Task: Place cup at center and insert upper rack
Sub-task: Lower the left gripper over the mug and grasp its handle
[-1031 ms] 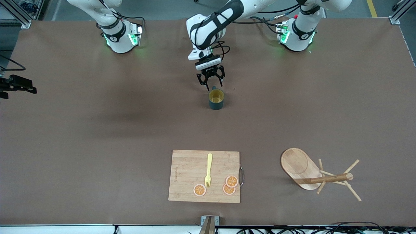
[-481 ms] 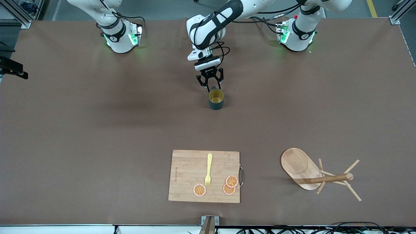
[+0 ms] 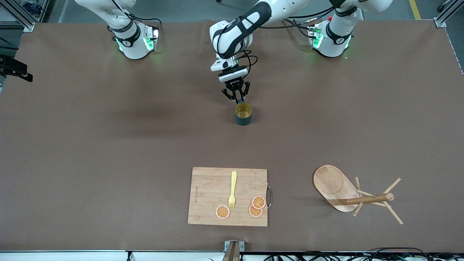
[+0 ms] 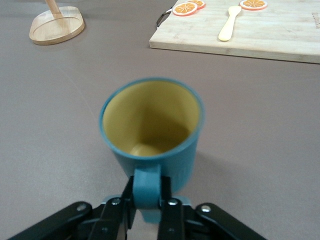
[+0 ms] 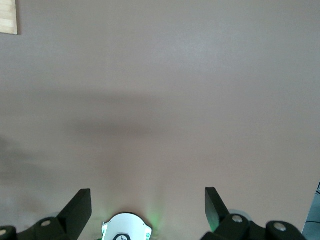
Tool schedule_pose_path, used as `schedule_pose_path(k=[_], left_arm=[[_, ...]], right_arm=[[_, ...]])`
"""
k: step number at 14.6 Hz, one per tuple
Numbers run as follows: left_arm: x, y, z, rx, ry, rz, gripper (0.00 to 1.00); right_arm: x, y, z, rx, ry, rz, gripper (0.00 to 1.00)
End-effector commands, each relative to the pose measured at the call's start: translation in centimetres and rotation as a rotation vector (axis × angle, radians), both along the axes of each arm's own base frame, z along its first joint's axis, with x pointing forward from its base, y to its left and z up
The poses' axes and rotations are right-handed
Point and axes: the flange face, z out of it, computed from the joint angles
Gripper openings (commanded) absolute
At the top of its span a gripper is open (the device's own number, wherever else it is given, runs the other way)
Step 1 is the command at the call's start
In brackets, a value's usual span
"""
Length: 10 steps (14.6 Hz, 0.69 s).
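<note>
Closed since before, left gripper [image 4: 148, 212] clamps cup [image 4: 152, 130] handle; right gripper [image 5: 147, 210] waits.

The cup [image 3: 243, 113], dark teal outside and mustard yellow inside, is sitting upright and mouth-up on the worktop [image 3: 108, 145] near the middle between the two arm bases, its small handle being pinched by the left hand [image 3: 237, 97]. The upper rack [image 3: 357, 195], a light wooden mug tree, is standing upright toward the left arm's end, nearer the front camera than the cup, its oval base flat on the worktop, its post and thin pegs rising above it.
</note>
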Motion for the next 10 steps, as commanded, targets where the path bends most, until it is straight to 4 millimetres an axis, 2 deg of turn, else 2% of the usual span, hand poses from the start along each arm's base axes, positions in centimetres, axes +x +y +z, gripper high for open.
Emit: schedule_pose_path(k=[1,5,7,10], left_arm=[[0.7,-0.8,0.5,-0.023,-0.027,0.006,0.05],[2.0,-2.1,2.4,-0.060,-0.041,0.027,0.01],[3.2,-3.5,4.9,-0.114,-0.016,0.096,0.01],[6.0,-5.6,10.8,-0.199,0.059,0.198,0.00]], right_arm=[[-2.1,1.5,0.9,0.009,-0.020,0.005,1.00],[-1.9,2.2,0.9,0.005,-0.031,-0.005,1.00],[-1.9,2.2,0.6,0.005,-0.031,-0.005,1.00],[-2.6,2.3,0.5,0.018,-0.032,-0.014,1.00]])
